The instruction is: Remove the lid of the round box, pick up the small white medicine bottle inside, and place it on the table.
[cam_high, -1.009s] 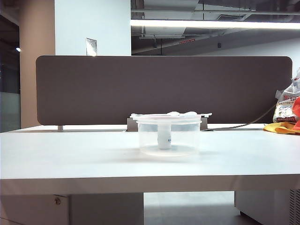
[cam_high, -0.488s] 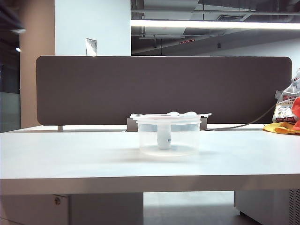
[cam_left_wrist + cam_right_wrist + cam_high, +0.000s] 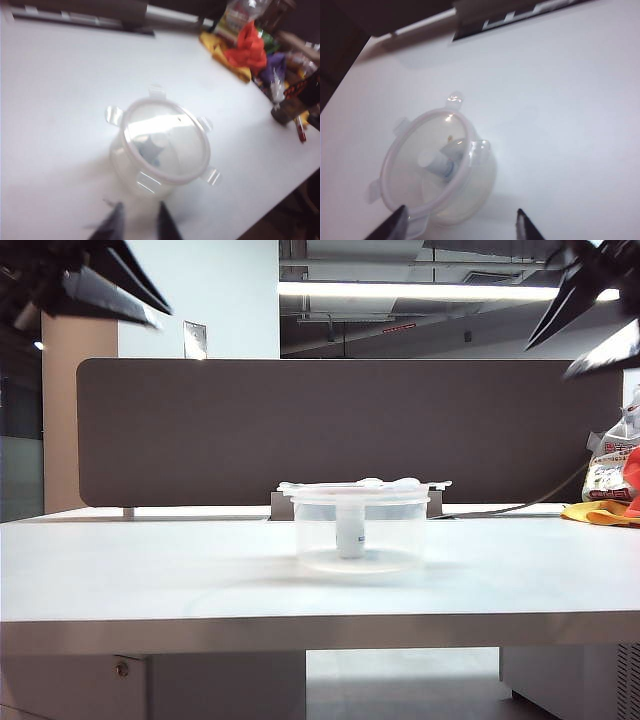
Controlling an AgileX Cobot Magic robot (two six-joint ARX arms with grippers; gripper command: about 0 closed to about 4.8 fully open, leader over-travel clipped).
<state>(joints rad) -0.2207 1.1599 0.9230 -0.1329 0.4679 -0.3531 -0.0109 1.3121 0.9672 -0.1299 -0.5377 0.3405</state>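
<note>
The round box [image 3: 400, 536] stands mid-table [image 3: 150, 570] with the lid [image 3: 362, 486] lying on its rim. Inside it, the small white medicine bottle [image 3: 350, 532] stands upright. My left gripper [image 3: 160, 318] hangs high in the air at the upper left, well apart from the box. The right gripper [image 3: 547, 360] hangs high at the upper right. The left wrist view looks down on the lid [image 3: 165, 142] past the left gripper [image 3: 140, 205], whose jaws stand narrowly apart and empty. In the right wrist view the right gripper [image 3: 461, 210] is wide open above the lid [image 3: 415, 150] and the bottle [image 3: 445, 165].
A dark partition panel [image 3: 350, 430] runs along the table's back edge. Bags and orange and yellow cloth [image 3: 610, 490] lie at the back right, and this clutter [image 3: 240, 47] shows in the left wrist view too. A cable [image 3: 530, 506] trails toward it.
Both grippers have come into the exterior view at the top corners, where neither showed before. The box, lid and bottle have not moved.
</note>
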